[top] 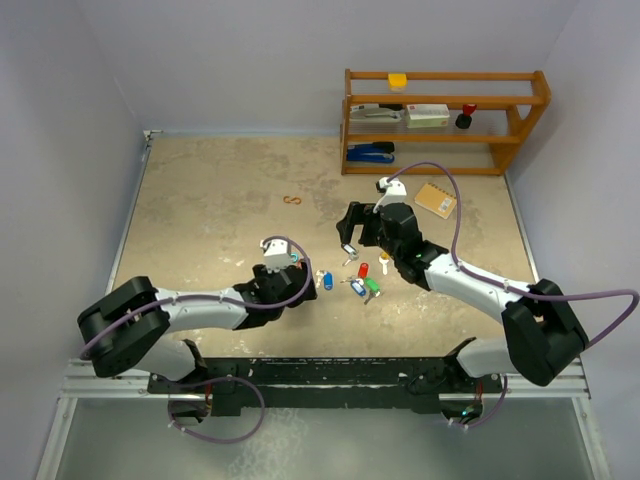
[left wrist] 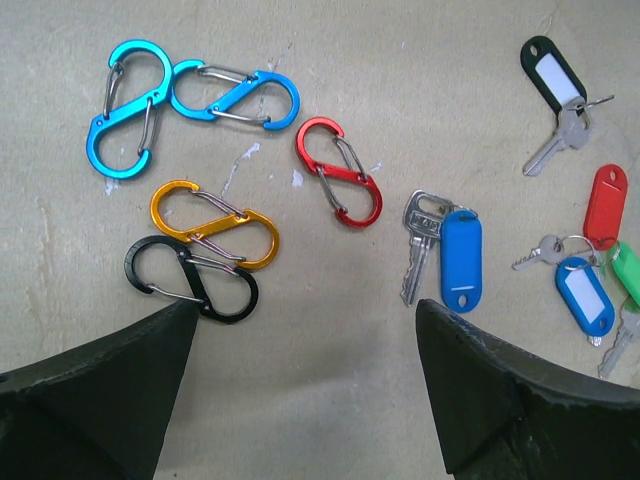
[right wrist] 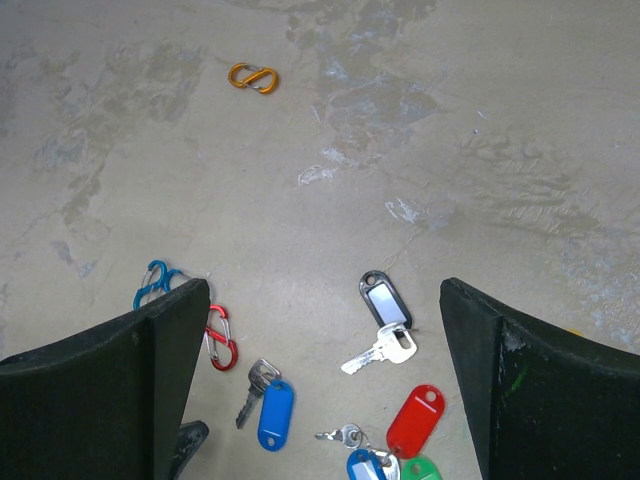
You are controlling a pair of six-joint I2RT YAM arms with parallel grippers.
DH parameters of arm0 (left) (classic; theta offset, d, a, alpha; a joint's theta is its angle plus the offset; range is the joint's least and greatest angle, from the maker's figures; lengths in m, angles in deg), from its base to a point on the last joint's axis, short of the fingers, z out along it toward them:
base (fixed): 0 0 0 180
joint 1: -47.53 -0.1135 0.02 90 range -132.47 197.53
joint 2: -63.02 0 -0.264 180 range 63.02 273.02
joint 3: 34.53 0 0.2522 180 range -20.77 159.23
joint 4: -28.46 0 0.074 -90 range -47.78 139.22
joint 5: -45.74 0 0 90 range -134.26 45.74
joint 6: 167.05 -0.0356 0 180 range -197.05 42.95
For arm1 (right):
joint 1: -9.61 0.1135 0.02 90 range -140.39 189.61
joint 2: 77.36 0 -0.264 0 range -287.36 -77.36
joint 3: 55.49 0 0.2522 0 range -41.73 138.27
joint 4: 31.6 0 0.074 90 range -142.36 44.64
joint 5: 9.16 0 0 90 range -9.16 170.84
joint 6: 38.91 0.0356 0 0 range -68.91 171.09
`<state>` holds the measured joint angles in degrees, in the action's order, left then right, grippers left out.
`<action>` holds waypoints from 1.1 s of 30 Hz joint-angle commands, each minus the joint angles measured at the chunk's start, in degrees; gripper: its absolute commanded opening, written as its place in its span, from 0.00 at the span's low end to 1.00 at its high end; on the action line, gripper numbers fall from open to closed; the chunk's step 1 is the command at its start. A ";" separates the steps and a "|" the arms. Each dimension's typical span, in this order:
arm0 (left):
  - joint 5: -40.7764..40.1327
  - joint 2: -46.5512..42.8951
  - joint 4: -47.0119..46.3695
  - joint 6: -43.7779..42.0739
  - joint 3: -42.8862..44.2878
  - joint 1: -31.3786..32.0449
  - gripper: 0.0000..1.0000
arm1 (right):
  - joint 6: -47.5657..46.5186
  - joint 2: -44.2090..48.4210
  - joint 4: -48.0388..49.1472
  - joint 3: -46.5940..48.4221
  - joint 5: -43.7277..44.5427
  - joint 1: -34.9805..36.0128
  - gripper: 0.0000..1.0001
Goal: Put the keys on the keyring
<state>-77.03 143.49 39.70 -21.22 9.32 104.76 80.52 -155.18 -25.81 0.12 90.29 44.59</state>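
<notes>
The keys lie loose on the tabletop between the arms. A blue-tagged key (left wrist: 445,255) lies just beyond my left gripper's right finger. Farther right lies a black-and-white-tagged key (left wrist: 558,95). A thin keyring (left wrist: 574,246) joins the red tag (left wrist: 606,205), a blue-and-white tag (left wrist: 583,295) and a green tag (left wrist: 628,272). A yellow-tagged key (top: 384,264) lies apart from them. My left gripper (left wrist: 305,310) hangs open over bare table. My right gripper (right wrist: 322,290) is open above the black-and-white key (right wrist: 385,318). Neither holds anything.
Several S-shaped clips lie left of the keys: two blue (left wrist: 130,110), one red (left wrist: 340,172), one orange (left wrist: 213,224), one black (left wrist: 190,280). Another orange clip (top: 292,201) lies alone farther back. A wooden shelf (top: 445,120) and a notebook (top: 435,199) stand at the back right.
</notes>
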 commanded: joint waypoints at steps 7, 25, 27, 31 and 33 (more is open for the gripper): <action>4.65 6.62 -1.97 -5.17 2.19 -3.29 0.89 | 0.55 0.13 0.97 0.49 0.13 0.16 1.00; 11.14 16.27 -7.86 -12.67 10.39 -12.58 0.89 | -0.12 -0.58 0.32 0.86 0.72 0.17 1.00; 12.32 17.71 -8.65 -13.21 11.75 -13.20 0.89 | -0.17 -0.65 0.27 0.80 0.87 0.17 1.00; 14.70 20.38 -10.52 -13.85 14.08 -13.99 0.89 | -0.25 -0.70 0.05 0.88 1.17 0.17 1.00; 15.74 21.46 -11.05 -14.16 14.97 -14.10 0.89 | -0.27 -0.67 -0.04 0.92 1.35 0.17 1.00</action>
<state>-67.29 161.28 26.65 -34.71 23.22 91.25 80.47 -155.84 -26.27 0.14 90.33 44.59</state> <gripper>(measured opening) 0.886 0.998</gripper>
